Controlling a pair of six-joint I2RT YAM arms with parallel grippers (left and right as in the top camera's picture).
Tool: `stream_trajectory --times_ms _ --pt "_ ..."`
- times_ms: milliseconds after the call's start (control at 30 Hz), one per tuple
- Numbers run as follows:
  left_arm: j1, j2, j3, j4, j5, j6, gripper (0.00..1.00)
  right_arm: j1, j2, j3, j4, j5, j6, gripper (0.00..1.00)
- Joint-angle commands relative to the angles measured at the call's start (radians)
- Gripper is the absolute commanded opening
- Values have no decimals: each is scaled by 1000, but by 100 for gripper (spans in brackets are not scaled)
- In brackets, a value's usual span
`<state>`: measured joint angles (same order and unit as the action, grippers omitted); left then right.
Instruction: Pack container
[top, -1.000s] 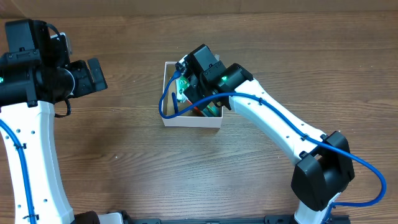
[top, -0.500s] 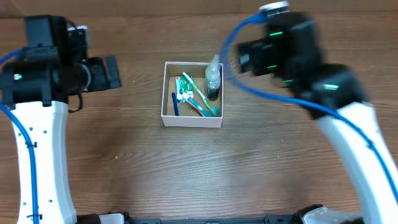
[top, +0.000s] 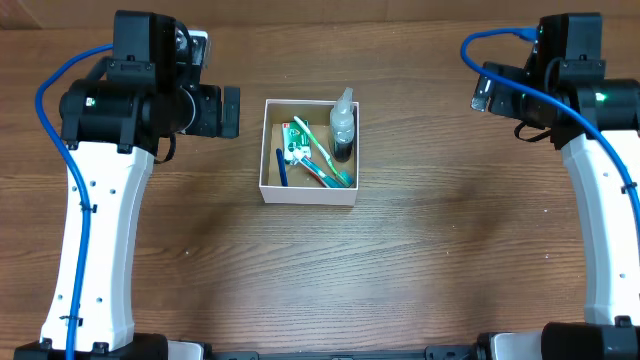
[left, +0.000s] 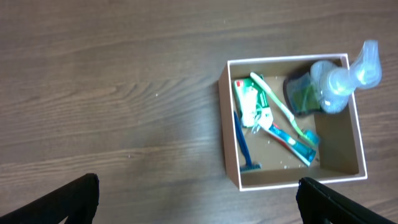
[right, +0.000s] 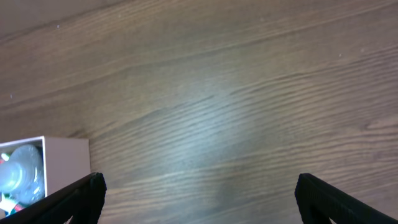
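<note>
Overhead view: the small square open-topped box with thin white walls and a brown cardboard floor (top: 308, 193) sits on the brown wood-grain table (top: 400, 280), near the middle, between the two arms. It also shows in the left wrist view (left: 231, 163). Only one white corner of it appears at the lower left of the right wrist view (right: 65, 155).

Contents of the box:
- A translucent plastic bottle with a pale nozzle and dark contents (top: 343, 125) stands in the far right corner (left: 329, 84). Whether it is upright or leaning, cannot tell.
- A green and white toothbrush (left: 280, 106) lies diagonally across the floor.
- A red and teal toothpaste tube lies beside it, on a similar diagonal.
- A slim blue-handled razor (left: 244, 146) lies along the left wall.
- A small green and white packet (left: 247, 99) lies in the far left corner, touching the toothbrush and the toothpaste tube.

The left gripper (top: 228, 111) is just left of the box, apart from it, pointing toward it. In its wrist view the black fingers (left: 71, 200) sit at the bottom corners, spread wide with nothing between them.

The right gripper (top: 485, 92) is well apart from the box, off to the right. Its black fingers (right: 74, 198) are likewise at the far bottom corners of its wrist view, spread wide and holding nothing. Below it there is only table.
</note>
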<state>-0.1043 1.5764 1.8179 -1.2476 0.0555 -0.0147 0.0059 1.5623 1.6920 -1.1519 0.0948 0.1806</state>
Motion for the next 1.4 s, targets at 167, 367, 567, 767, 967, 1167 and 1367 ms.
stream_trajectory --times_ms 167,367,567,767,967,1167,1367 --pt "-2 -250 -252 111 2 38 100 -1 -353 -339 107 -48 29 98" --pt "-2 -690 -742 330 23 23 100 -1 -711 -769 217 -69 90 98" --pt "0 -1127 -1042 437 -40 -68 100 -1 -906 -926 203 -115 155 100" --pt "-1 -1185 -1064 275 -38 -68 100 -1 -882 -926 162 -116 156 100" --pt "-1 -1185 -1064 122 -37 -68 100 3 -858 -927 162 -115 157 100" --pt "-1 -1185 -1064 118 -37 -68 100 127 -914 -927 151 -79 156 100" --pt "-1 -1185 -1064 118 -37 -68 100 71 -1111 -1029 248 -45 137 100"
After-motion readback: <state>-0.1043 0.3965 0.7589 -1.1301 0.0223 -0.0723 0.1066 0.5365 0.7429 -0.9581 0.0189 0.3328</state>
